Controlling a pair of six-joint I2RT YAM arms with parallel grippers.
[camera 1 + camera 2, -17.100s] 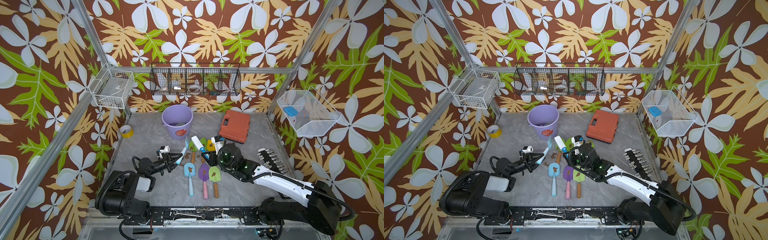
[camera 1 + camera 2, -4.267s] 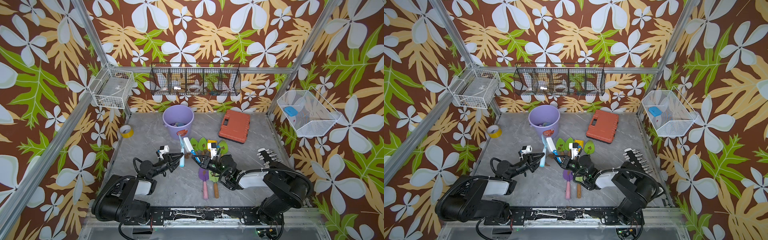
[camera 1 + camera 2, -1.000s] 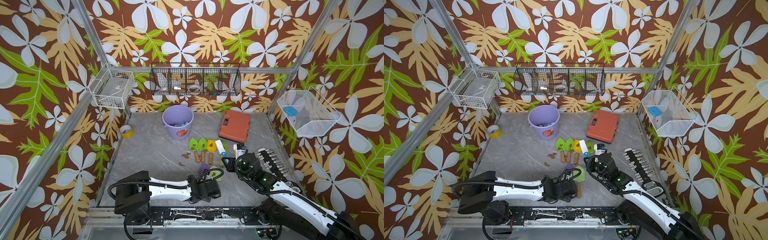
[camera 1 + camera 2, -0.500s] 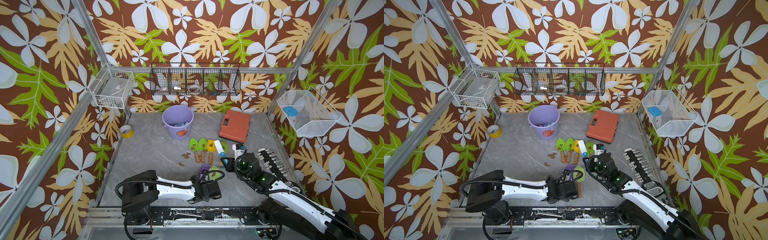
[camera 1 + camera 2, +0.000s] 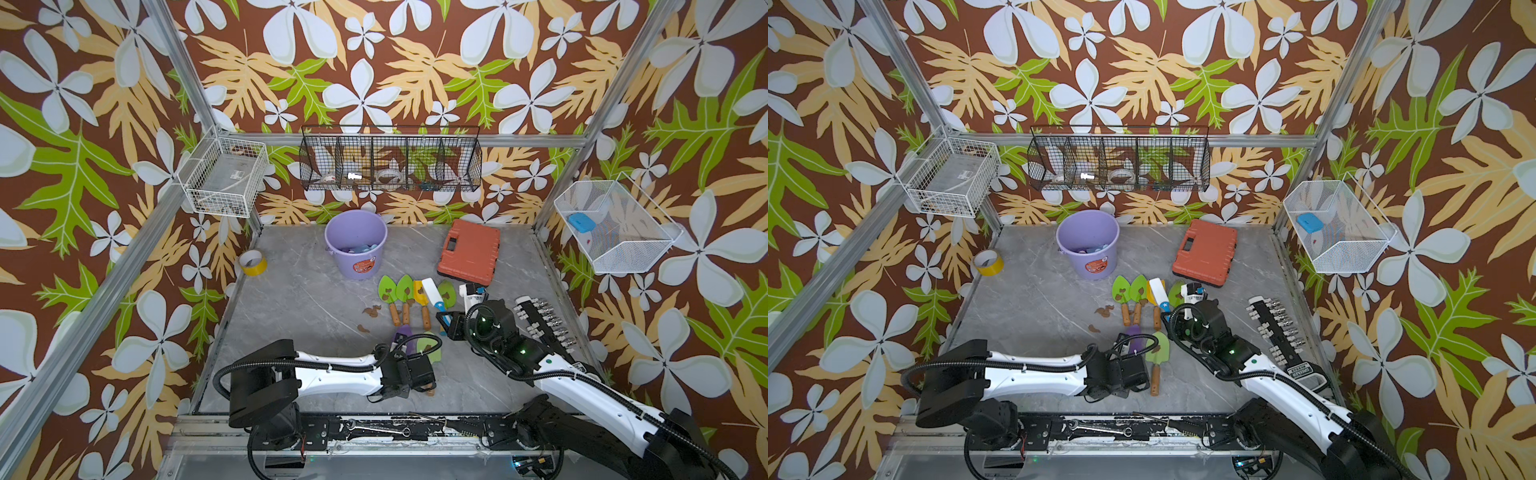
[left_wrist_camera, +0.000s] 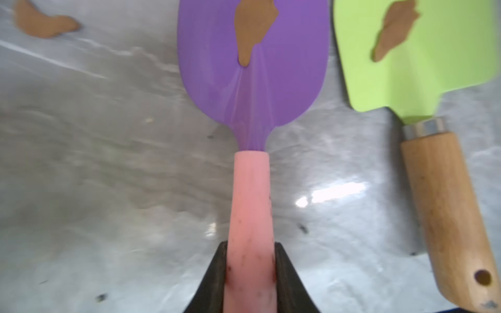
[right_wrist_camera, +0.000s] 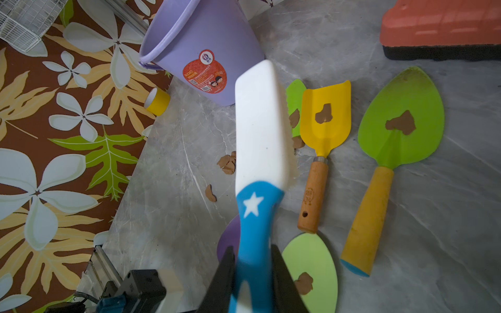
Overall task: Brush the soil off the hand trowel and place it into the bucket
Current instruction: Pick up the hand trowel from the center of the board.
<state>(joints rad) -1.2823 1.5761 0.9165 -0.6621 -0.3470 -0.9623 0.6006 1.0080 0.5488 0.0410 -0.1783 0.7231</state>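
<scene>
While the left gripper (image 6: 250,245) clamps the purple trowel (image 6: 284,67) by its handle, soil (image 6: 254,24) on its blade, well apart from the bucket (image 5: 343,257), the right gripper (image 7: 252,248) grips the brush (image 7: 260,122).

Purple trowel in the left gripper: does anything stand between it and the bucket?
Nothing tall. Between the purple trowel and the bucket lie loose soil clumps and two green trowels, flat on the table. The brush in the right gripper is beside that path.
</scene>
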